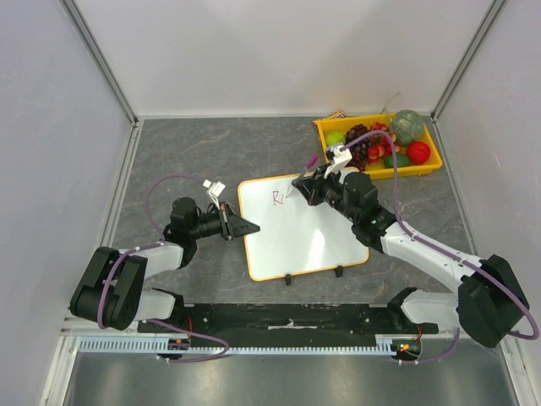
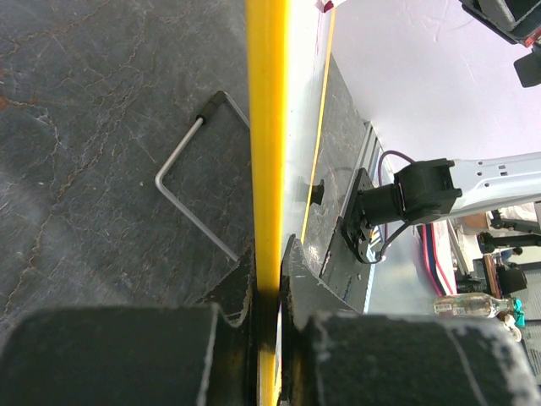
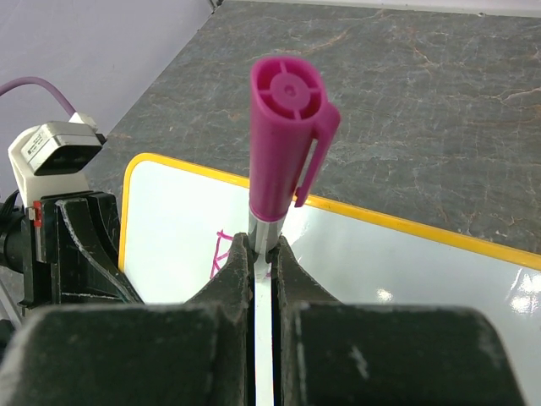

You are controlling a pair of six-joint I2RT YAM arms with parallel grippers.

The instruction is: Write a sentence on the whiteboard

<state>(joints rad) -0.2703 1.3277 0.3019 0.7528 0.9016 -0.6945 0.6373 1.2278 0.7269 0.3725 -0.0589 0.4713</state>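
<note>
Both arm bases sit at the bottom of the overhead view, bolted to a black rail at the near edge of the grey marbled desk (image 1: 211,152); the whiteboard (image 1: 313,241) stands propped at a slant mid-desk, turned slightly, its two black clips (image 1: 288,278) on the near edge. The left tool (image 1: 243,227) meets the board's left rim; the right tool (image 1: 300,184) hovers over the upper left corner with a marker (image 1: 311,161) tilted down to the surface. Next to the marker's tip the sentence (image 1: 277,197) is only thin pinkish-red strokes, reading about "Ri"; the rest of the board is bare white. A yellow fruit tray (image 1: 423,168) stands at the far right corner, right next to the board.

From the left wrist, the black padded fingers stand close together, clamped on the board's orange-yellow rim, which runs straight up the picture; a bent grey wire (image 2: 190,196) stand props the board up from behind; no lettering can be read from this side.

From the right wrist, the fingers are pressed together on the marker's pale barrel just below its magenta cap (image 3: 287,127), which points toward the lens; past them lie a few magenta strokes on the board, too partial to read; a small grey-white camera block (image 3: 51,148) sits on the left arm at the board's left edge; no brand or label is legible on it.
</note>
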